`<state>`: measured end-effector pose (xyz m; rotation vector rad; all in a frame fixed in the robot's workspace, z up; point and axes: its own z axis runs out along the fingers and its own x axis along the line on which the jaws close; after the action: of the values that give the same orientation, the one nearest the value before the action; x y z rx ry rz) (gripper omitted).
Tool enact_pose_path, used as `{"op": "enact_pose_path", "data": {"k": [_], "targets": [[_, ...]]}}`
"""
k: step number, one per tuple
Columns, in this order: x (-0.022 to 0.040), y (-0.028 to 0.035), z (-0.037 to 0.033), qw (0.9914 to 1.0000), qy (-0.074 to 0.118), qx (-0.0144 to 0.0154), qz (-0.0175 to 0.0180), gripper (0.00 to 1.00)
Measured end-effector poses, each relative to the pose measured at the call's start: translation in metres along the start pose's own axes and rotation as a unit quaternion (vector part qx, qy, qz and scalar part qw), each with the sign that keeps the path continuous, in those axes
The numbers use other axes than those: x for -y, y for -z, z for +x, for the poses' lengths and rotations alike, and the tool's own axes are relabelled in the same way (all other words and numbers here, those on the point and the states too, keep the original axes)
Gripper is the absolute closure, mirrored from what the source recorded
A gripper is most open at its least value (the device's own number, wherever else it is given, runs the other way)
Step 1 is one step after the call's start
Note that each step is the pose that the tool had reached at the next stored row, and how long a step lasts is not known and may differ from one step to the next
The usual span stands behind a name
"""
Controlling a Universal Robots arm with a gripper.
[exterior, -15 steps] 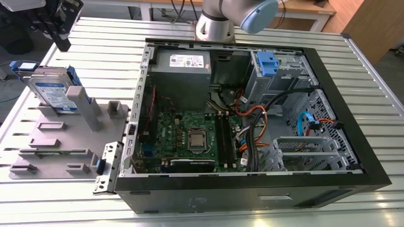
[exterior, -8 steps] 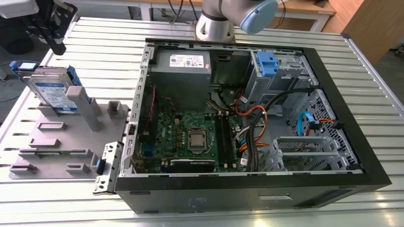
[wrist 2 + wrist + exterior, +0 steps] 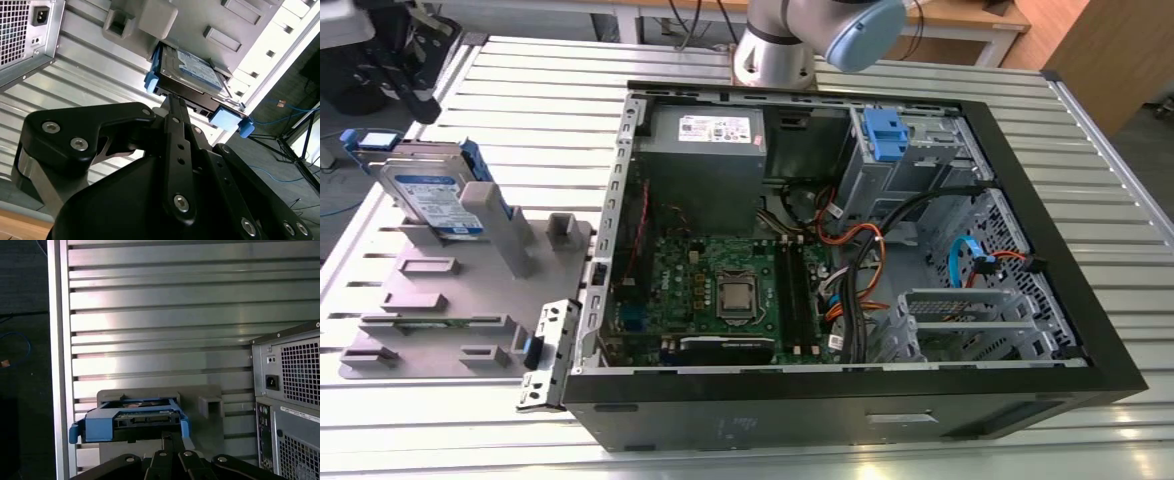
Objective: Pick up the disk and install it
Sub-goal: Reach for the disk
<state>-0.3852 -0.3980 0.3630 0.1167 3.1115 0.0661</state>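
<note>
My jaws look pressed together with nothing between them; in both wrist views the gripper hangs off the disk, its tips aimed at the drive's near short end without touching. The slatted metal table carries everything. The largest thing on it is the open computer case, lying on its side with the power supply at the far end, the green motherboard in the middle and a blue drive caddy by the bays. The arm rises behind the case. To the exterior view's left of the case lies a grey fixture plate, and the disk sits on it, outside the case. It stands upright on a short end: the long axis climbs straight up from the plate, and the blue-and-white label faces sideways. In the first wrist view I see the connector end facing me, a blue rail on either side. A tall grey post stands against the disk on the case side, and a small grey block sits just beyond the post. These two and the case wall stand between disk and bays.
</note>
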Motion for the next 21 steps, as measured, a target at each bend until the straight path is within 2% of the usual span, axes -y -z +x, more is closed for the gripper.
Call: {"op": "enact_pose_path", "data": {"k": [11,16,21], "targets": [[0.005,-0.0164,0.0217,1.0,0.0,0.0,0.0,0.89],[0.0063,-0.0227,0.0289,1.0,0.0,0.0,0.0,0.89],[0.0066,-0.0259,0.0317,1.0,0.0,0.0,0.0,0.89]]}}
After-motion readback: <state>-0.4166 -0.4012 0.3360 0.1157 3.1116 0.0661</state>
